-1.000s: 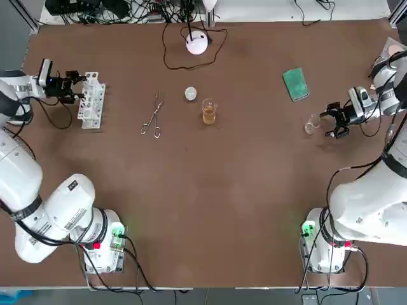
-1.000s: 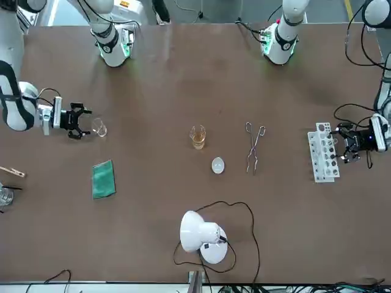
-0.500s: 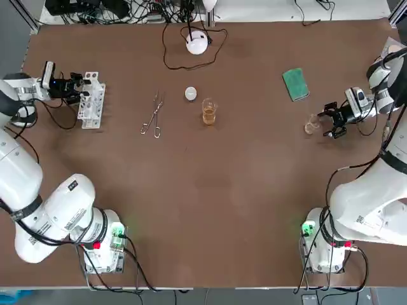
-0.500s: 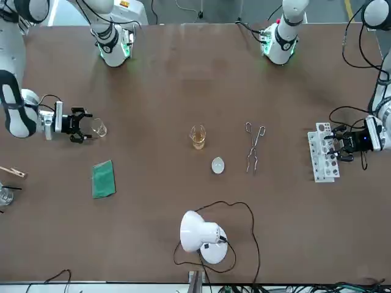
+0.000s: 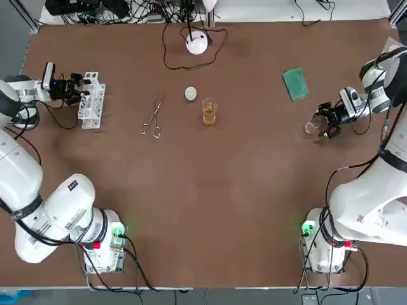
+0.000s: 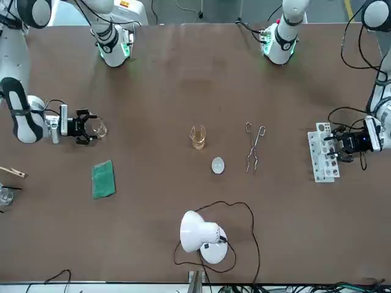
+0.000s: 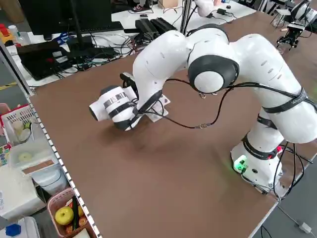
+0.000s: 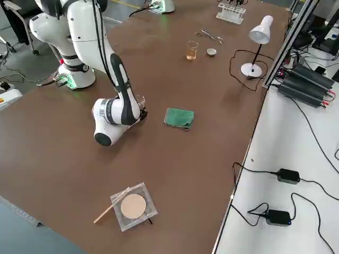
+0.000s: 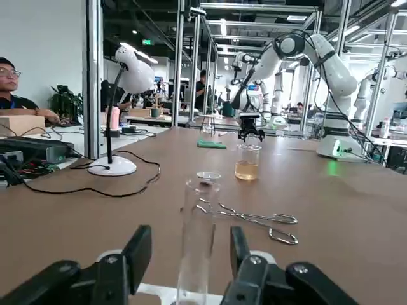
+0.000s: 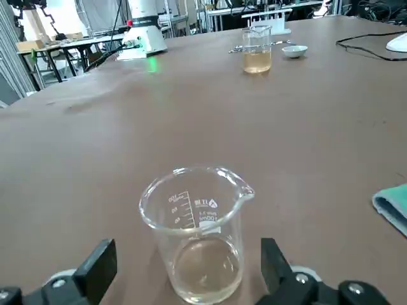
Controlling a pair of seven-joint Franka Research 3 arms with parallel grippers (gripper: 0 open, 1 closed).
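Observation:
My right gripper stands open low over the table's right side, its fingers either side of a small clear glass beaker without touching it. The beaker stands upright with a little liquid in its bottom. At the far left my left gripper is open at the white test tube rack. Between its fingers, one upright glass test tube stands in the rack, apart from both. In the front view, the right gripper and left gripper sit at opposite edges.
Mid-table stand a beaker of amber liquid, metal tongs and a small white dish. A white desk lamp with its cable is at the back, a green cloth behind the right gripper, a petri dish at the right edge.
The right gripper has slid left until its fingers flank the small beaker. The left gripper has edged slightly closer to the test tube rack.

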